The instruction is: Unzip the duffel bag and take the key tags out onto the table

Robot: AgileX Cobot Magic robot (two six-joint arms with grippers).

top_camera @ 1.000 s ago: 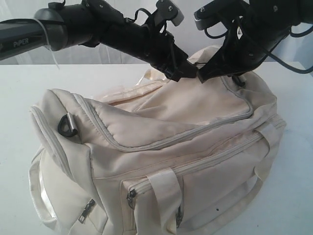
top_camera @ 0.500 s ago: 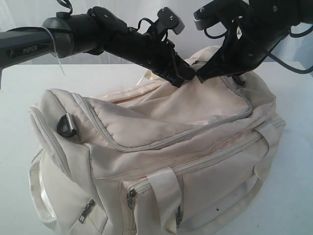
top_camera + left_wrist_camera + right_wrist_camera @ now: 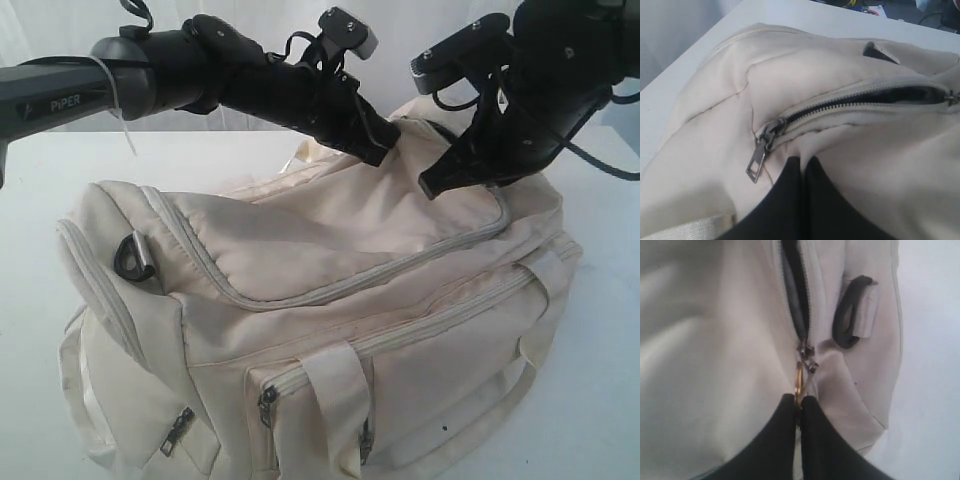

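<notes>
The table [image 3: 40, 180] carries the bag [image 3: 330, 260], lying on its side. Along the bag's top the zip [image 3: 865, 100] gapes a short way, with dark lining showing, so you are early in the unzipping. Your left gripper [image 3: 801, 161], fingers pressed together, bears on the cloth just beside one slider's pull [image 3: 756, 164], which hangs free. Your right gripper [image 3: 797, 400] pinches the brass ring [image 3: 798, 380] at the other slider. No key tags show. Next, I judge, you draw that ring along the bag's top while the left steadies the cloth.

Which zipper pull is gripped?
The brass-ring pull, pinched in the right gripper. The flat metal pull beside the left gripper hangs free.
</notes>
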